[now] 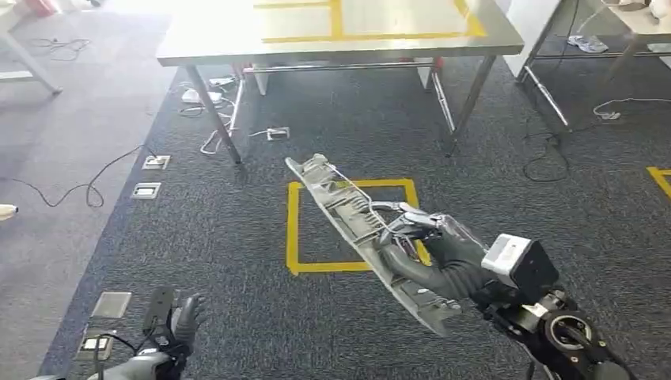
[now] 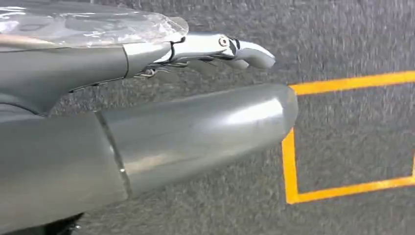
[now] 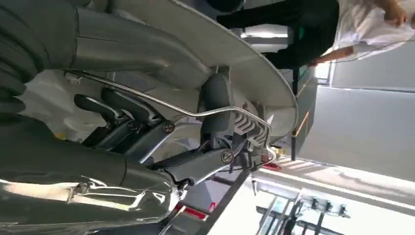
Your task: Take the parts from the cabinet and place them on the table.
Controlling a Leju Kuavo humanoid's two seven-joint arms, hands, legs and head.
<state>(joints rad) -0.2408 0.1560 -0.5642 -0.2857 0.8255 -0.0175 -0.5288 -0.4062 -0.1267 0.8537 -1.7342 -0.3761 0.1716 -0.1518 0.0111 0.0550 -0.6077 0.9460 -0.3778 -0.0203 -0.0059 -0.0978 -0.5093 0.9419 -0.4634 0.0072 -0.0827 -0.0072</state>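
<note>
My right hand (image 1: 431,249) grips a long grey plastic part (image 1: 348,214) with ribs and a thin wire along it, held slantwise above the carpet. In the right wrist view the part (image 3: 244,63) curves over my fingers (image 3: 195,164), which wrap around it from both sides. The steel table (image 1: 237,36) with yellow tape lines stands ahead, beyond the part. My left hand (image 1: 176,324) hangs low at the left with nothing in it; in the left wrist view its thumb (image 2: 195,132) and fingers (image 2: 215,49) stretch out apart over the carpet.
A yellow tape square (image 1: 294,229) marks the dark carpet under the part. Cables and floor sockets (image 1: 155,162) lie left of the table legs (image 1: 214,111). A second table (image 1: 625,32) stands at the far right. A person (image 3: 342,29) appears in the right wrist view.
</note>
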